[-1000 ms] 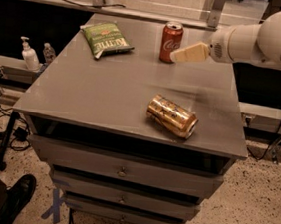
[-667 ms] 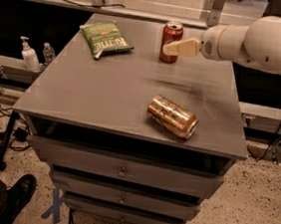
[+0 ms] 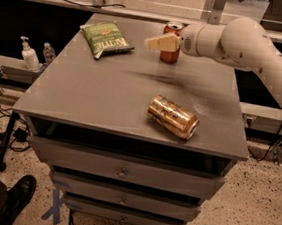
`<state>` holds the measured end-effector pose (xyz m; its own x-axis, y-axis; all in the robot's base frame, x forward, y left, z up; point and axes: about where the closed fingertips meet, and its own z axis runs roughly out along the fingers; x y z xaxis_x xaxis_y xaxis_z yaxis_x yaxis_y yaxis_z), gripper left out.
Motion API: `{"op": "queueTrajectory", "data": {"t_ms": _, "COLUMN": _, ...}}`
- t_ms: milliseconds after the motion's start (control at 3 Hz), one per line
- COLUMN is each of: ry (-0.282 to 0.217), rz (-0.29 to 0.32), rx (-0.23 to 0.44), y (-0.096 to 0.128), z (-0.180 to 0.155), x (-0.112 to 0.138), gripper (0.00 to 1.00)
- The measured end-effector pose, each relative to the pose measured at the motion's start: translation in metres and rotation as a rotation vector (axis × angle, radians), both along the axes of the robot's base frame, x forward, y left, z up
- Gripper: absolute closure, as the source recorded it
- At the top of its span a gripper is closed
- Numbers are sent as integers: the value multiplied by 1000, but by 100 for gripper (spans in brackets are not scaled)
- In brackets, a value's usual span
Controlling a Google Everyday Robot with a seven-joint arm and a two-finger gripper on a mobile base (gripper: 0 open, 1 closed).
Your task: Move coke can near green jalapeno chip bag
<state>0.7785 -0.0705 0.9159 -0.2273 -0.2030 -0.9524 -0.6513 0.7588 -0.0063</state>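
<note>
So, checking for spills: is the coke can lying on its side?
No, the coke can stands upright near the far edge of the table, the gripper right by it; only the gold can lies on its side.

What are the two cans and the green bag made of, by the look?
The coke can and the gold can look like thin metal, likely aluminium: the gold one gleams brightly. The green jalapeno chip bag seems crinkly plastic film, judging by its creases. The gripper, in front of the coke can, looks matte beige plastic.
</note>
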Motion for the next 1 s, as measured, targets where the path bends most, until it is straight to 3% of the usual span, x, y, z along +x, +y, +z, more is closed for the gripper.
{"op": "queueTrajectory", "data": {"t_ms": 333, "ry": -14, "rz": 2, "rx": -8, "y": 9, "z": -11, "x": 13, "gripper": 18}}
{"op": "queueTrajectory", "data": {"t_ms": 1000, "ry": -75, "rz": -27, "rx": -40, "y": -3, "z": -10, "x": 30, "gripper": 64}}
